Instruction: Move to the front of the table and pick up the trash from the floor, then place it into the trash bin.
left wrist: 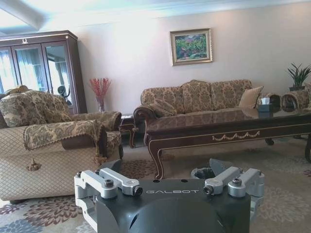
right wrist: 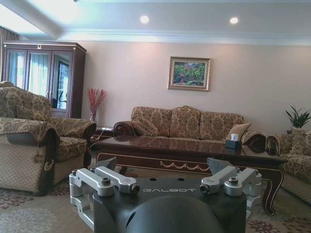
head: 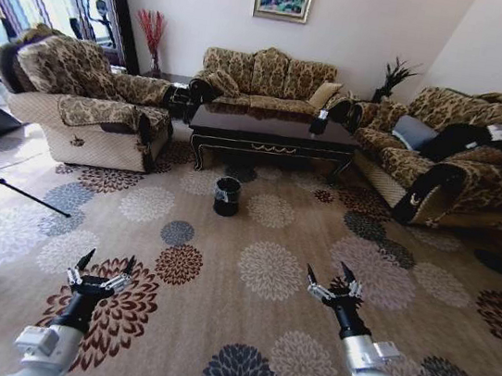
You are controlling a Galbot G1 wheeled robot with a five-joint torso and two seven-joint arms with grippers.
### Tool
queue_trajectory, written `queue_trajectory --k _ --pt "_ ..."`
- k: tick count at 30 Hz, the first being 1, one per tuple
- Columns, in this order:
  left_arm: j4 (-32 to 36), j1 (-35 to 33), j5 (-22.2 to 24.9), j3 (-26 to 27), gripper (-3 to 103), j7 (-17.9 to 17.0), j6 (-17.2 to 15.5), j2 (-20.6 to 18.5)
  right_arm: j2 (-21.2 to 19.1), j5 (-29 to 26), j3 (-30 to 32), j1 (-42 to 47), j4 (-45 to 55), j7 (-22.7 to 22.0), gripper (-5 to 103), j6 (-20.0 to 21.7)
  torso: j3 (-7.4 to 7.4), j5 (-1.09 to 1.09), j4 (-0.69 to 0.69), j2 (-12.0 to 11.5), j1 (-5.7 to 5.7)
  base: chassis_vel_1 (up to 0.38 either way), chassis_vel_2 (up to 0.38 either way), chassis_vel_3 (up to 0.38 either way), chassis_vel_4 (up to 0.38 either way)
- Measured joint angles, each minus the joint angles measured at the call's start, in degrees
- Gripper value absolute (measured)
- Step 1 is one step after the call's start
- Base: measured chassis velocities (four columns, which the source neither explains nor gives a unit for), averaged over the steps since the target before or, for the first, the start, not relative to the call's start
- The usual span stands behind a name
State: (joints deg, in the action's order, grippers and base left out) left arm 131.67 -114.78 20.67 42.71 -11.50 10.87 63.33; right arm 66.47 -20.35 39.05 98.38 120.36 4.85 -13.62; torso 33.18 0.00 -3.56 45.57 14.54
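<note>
Across the carpet, well ahead of the robot, the dark glossy worktop (head: pixel 271 133) stands before a three-seat sofa (head: pixel 268 80), with an armchair (head: pixel 90 100) to its left and another sofa (head: pixel 457 152) to its right. On the floor (head: pixel 267 270) just in front of the worktop, nearer its left legs, sits the black bin (head: pixel 226 196), upright, with its liner folded over the rim; in the left wrist view its rim (left wrist: pixel 204 172) peeks above the pincer body, below the worktop's (left wrist: pixel 228 128) front edge. A small dark tissue box (head: pixel 319 120) rests on the worktop near its right end. The left pincer (head: pixel 105 266) hovers high, in line with a maroon flower medallion at the near left, its dark fingers spread apart and pinching nothing. The right pincer (head: pixel 332 276) hovers at the near right over the carpet, fingers likewise spread wide and empty. Both point forward toward the worktop and stay well apart from the bin. From the right wrist view, the worktop (right wrist: pixel 194 155) with its gold scroll ornament lies ahead, a framed painting (right wrist: pixel 189 73) hanging on the wall above the sofa. I cannot make out paper scraps or a bottle anywhere on the carpet from this distance.
</note>
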Motion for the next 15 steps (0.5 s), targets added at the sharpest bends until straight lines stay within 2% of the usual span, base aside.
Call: queue_trajectory --k 15 --pt "0.0 0.0 0.0 0.0 100 0.0 0.0 0.0 0.0 0.0 0.0 0.0 0.0 0.0 100 0.0 2.16 0.0 0.0 3.92 1.75 0.0 0.0 0.0 0.0"
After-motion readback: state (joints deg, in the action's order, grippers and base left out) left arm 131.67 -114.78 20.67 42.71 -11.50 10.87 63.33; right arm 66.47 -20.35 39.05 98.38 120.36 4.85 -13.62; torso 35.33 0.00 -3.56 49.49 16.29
